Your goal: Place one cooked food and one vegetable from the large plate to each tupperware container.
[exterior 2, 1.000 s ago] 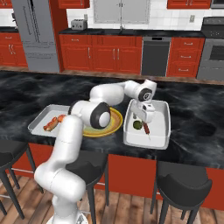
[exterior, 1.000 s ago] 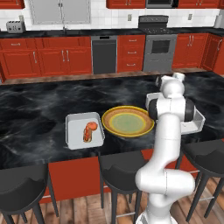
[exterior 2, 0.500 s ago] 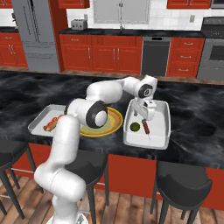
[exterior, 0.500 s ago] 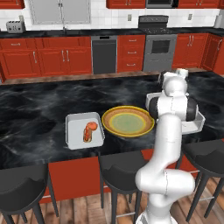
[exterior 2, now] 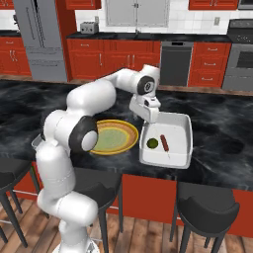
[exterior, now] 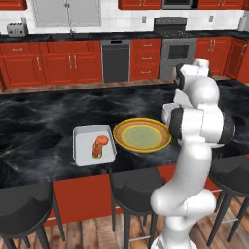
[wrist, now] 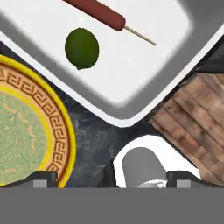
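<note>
Claw (exterior 2: pixel 149 117) hovers above the big tray's (exterior 2: pixel 185 126) near-left corner, beside the plate (exterior 2: pixel 129 129); its tips sit wide apart, seemingly empty. Lime (wrist: pixel 82 48) and skewered sausage (wrist: pixel 99 12) lie inside that tray. Left of the plate, the small tray (exterior: pixel 81 136) holds food. A low sideways swing could clip the big tray's rim and shove it along the worktop (exterior 2: pixel 222 128).

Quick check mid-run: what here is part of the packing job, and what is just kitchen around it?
Job:
large plate, nothing on it
larger container, with green vegetable and sausage on a stick
smaller container, with orange-red food
claw

Not the job:
stools
toaster
</note>
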Tool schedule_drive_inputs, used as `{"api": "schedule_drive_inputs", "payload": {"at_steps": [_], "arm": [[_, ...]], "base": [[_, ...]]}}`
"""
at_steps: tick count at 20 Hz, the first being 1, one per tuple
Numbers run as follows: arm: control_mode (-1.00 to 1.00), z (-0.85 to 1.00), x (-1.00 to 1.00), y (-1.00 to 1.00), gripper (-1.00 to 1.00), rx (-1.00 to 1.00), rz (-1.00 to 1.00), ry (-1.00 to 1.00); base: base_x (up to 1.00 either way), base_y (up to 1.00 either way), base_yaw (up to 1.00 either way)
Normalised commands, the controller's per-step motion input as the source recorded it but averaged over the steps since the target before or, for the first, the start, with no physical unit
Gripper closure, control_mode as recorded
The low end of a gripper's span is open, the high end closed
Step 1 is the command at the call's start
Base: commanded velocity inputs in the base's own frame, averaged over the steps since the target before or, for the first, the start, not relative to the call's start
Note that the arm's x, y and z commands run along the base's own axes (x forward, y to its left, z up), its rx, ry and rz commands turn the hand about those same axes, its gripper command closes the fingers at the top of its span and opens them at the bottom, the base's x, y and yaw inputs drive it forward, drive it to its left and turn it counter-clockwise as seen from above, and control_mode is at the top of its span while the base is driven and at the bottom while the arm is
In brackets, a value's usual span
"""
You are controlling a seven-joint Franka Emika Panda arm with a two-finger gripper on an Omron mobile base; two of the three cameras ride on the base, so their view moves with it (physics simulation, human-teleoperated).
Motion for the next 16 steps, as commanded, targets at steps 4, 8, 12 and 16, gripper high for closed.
{"api": "schedule_drive_inputs", "payload": {"at_steps": [4, 8, 12, 16], "arm": [[-1.0, 0.05, -0.67, 1.0, -1.0, 0.0, 0.44, -0.27], [-1.0, 0.05, -0.26, 1.0, -1.0, 0.0, 0.67, -0.08], [-1.0, 0.0, -0.2, 0.9, -1.0, -0.17, 0.6, 0.02], [-1.0, -0.1, -0.05, 0.38, -1.0, -0.12, 0.29, 0.11]], "base": [[0.0, 0.0, 0.0], [0.0, 0.0, 0.0], [0.0, 0.0, 0.0], [0.0, 0.0, 0.0]]}}
